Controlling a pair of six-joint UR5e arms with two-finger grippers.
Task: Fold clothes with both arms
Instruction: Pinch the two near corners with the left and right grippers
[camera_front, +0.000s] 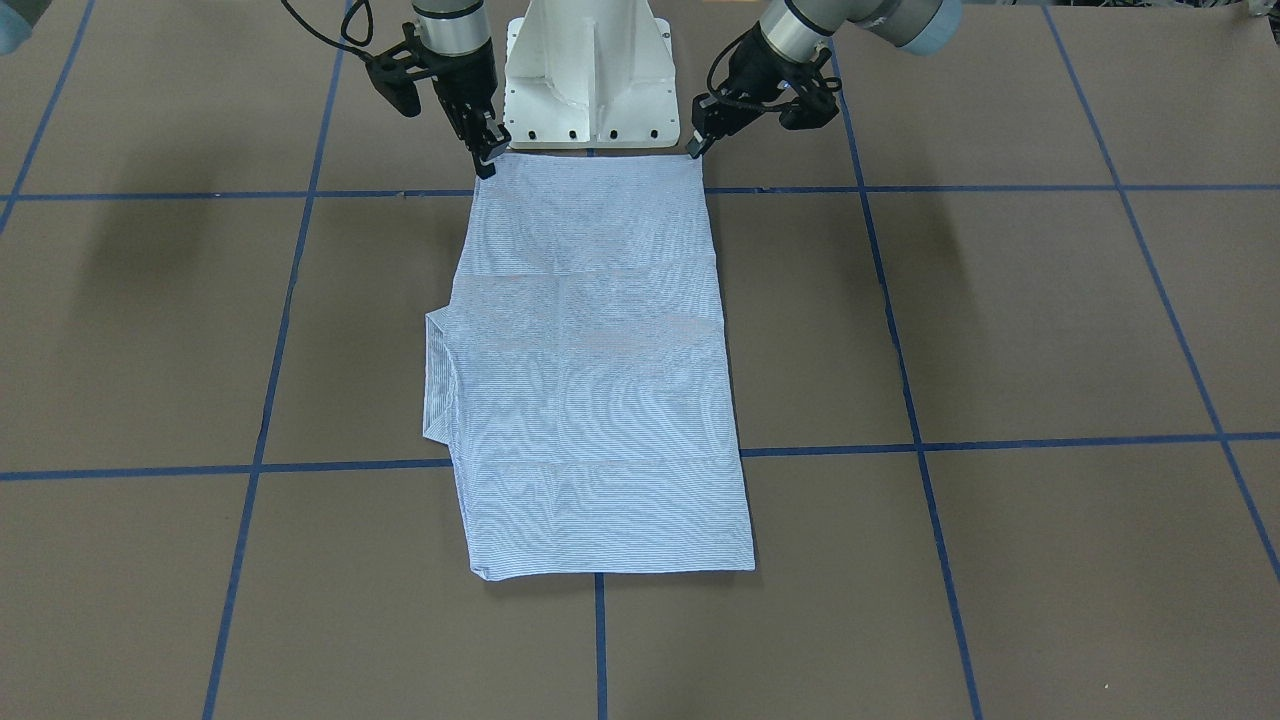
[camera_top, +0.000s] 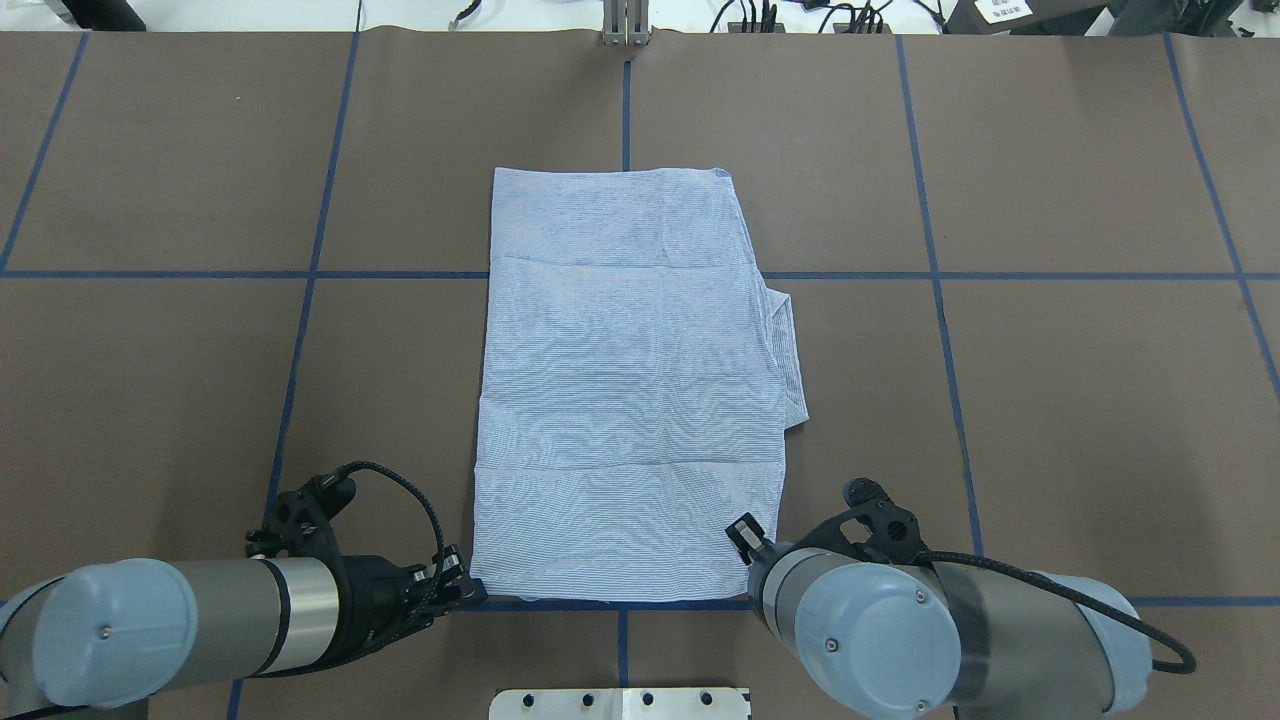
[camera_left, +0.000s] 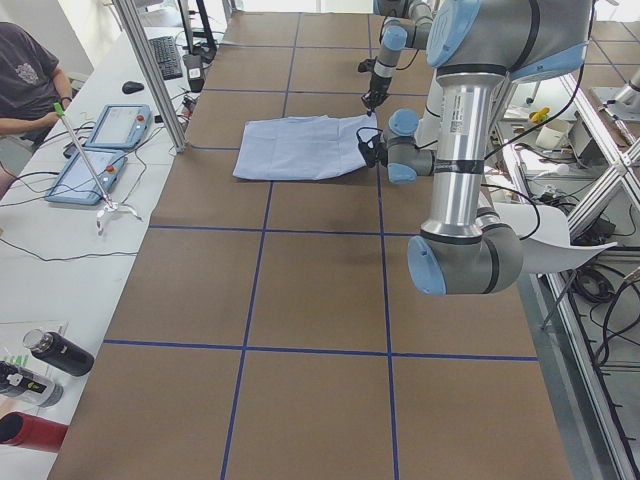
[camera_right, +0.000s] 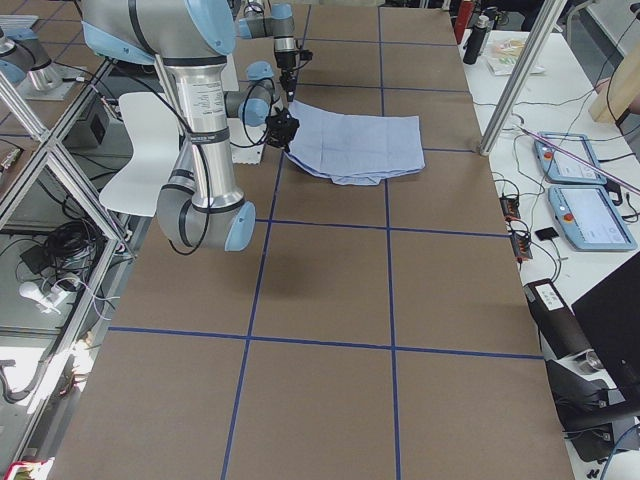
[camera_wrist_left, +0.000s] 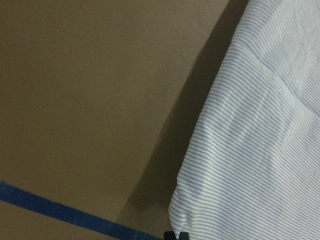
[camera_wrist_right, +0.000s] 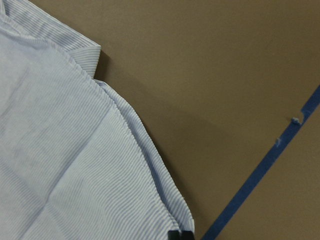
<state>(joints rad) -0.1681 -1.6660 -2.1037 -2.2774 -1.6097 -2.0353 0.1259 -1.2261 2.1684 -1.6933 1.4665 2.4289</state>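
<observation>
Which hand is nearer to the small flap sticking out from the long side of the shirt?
Right. The right hand is at the shirt corner on the side of the flap; the left hand is at the opposite corner.

shirt (camera_front: 600, 370) | lt blue striped | folded rect, flat | flap out R

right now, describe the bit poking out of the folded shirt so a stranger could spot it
On the brown table with blue tape lines lies a pale blue striped shirt, folded into a rectangle. The flap juts from its long edge on the robot's right, the only piece breaking that straight outline.
</observation>
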